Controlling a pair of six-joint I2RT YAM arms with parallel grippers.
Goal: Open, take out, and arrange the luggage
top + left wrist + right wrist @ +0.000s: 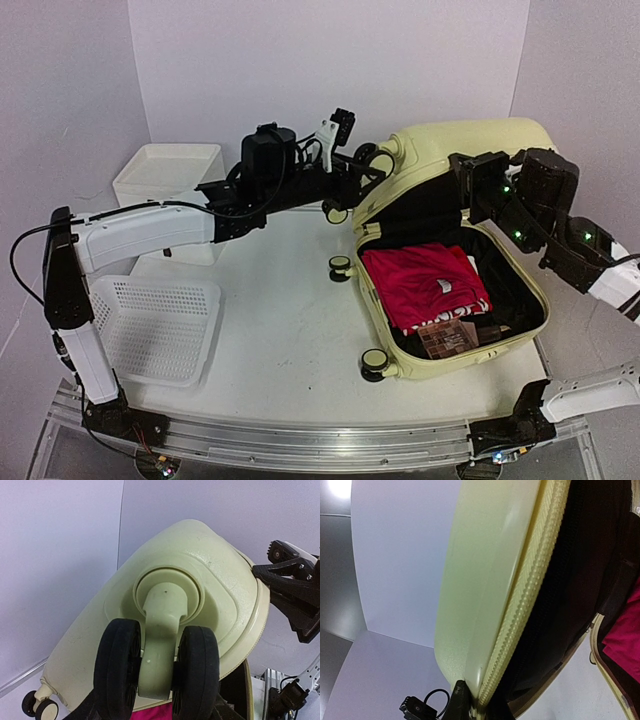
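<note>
White table point(290, 330), luggage point(440, 365) lying open right of centre, lid point(470, 145) propped up, red clothes point(425, 285) inside. Now the left gripper point(358, 168) is opening at a lid wheel point(117, 670); the right gripper point(468, 185), jaws closed, sits at the lid's right rim.

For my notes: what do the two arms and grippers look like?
Left arm and right arm: white shells on the long links, black joints and wrist housings. A black cable loops beside the left one; green lights dot the right. The right gripper is black.
</note>
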